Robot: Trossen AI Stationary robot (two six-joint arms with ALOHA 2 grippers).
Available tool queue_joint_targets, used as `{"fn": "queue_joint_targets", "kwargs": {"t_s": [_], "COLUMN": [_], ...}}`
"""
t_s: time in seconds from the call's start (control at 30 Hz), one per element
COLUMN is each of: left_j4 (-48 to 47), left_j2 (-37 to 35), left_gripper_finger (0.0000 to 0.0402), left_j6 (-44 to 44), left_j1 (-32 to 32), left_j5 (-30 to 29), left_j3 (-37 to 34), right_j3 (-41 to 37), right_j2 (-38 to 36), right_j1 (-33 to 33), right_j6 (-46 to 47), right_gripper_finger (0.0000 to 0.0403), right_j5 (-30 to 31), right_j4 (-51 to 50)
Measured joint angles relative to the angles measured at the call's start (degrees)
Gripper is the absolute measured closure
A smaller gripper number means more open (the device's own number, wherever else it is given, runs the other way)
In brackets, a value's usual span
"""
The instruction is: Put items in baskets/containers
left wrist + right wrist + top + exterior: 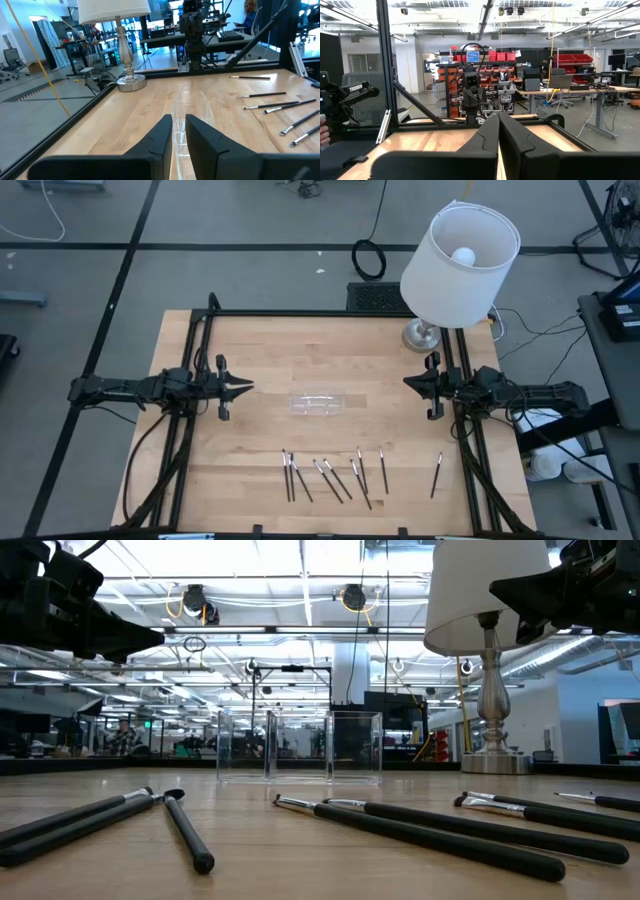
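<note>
Several thin dark sticks with silvery ends (330, 478) lie flat in a loose row near the table's near edge, and one more (436, 475) lies apart toward the right. The low view shows the sticks (420, 830) close up. The clear shallow tray (318, 402) stands on the table's middle, holding nothing that I can see. My left gripper (247, 387) hovers left of the tray, pointing at it. Its fingers stand a narrow gap apart (178, 122). My right gripper (407, 382) hovers right of the tray, shut (498, 120).
A lamp with a white shade (460, 250) stands on its metal base (424, 335) at the table's far right corner, close behind my right arm. Black frame rails (200, 360) run along the left and right table edges. Bare wood lies between tray and sticks.
</note>
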Motion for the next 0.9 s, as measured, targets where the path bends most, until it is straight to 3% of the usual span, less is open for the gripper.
{"fn": "queue_joint_targets", "kwargs": {"t_s": [0.9], "left_j4": [-0.01], "left_j2": [0.02], "left_gripper_finger": [0.0337], "left_j6": [1.51], "left_j1": [0.00], "left_j5": [-0.12], "left_j3": [0.02], "right_j3": [0.01], "right_j2": [0.00], "right_j1": [0.01], "right_j6": [0.42], "right_gripper_finger": [0.0403], "right_j5": [-0.02], "right_j4": [1.17]}}
